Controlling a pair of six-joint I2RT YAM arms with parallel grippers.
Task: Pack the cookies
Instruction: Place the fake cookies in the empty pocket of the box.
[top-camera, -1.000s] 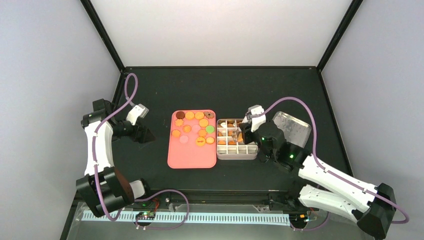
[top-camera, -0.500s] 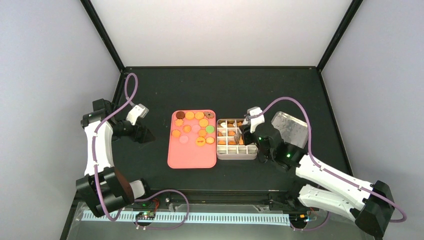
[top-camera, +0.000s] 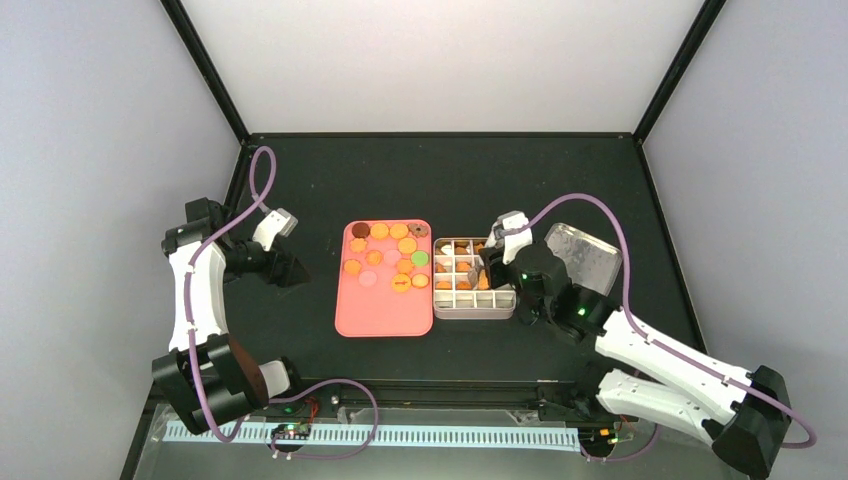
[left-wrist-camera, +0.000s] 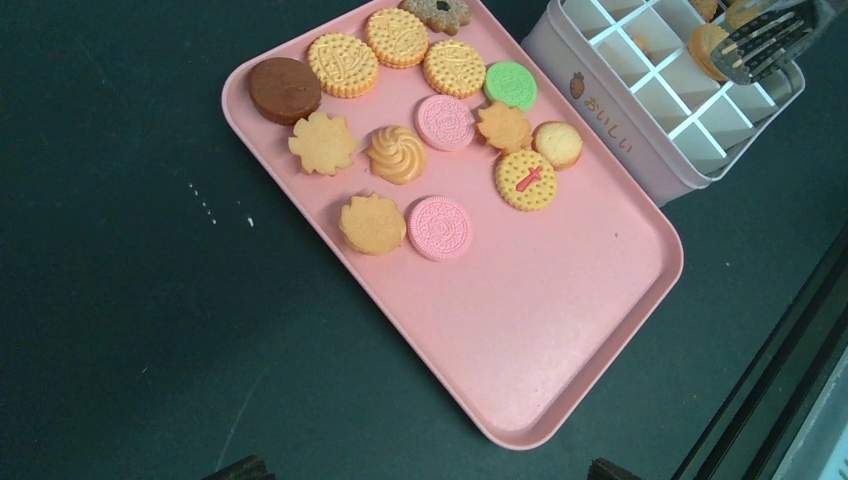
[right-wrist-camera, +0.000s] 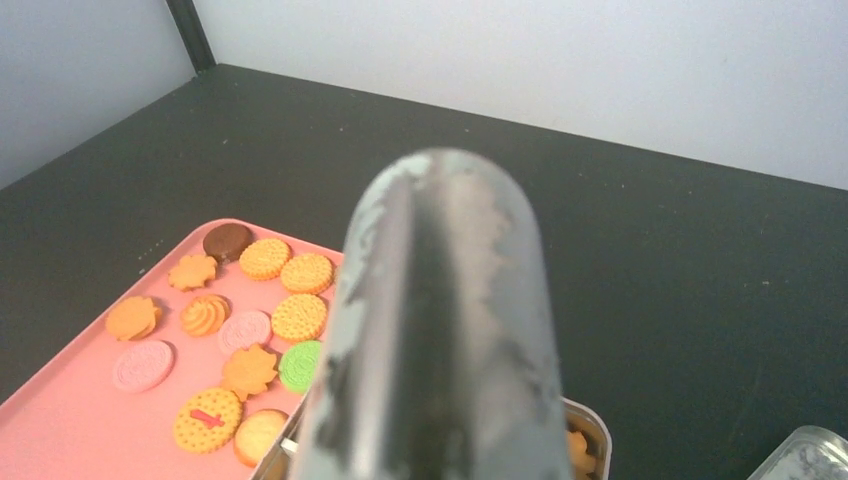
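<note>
Item: cookies (left-wrist-camera: 396, 155), most on the pink tray (left-wrist-camera: 560, 330), some in the divided box (left-wrist-camera: 620, 130). We note the right gripper (top-camera: 492, 263) clasping metal tongs (left-wrist-camera: 765, 40) over the box's cells. The left gripper (top-camera: 287, 268) is spread and empty, well left of the tray.

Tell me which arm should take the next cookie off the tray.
Right: the right gripper holds the tongs above the box, next to the tray of cookies; the left gripper is open, empty.

Black table (top-camera: 440, 170) between plain pale walls (top-camera: 440, 60).
</note>
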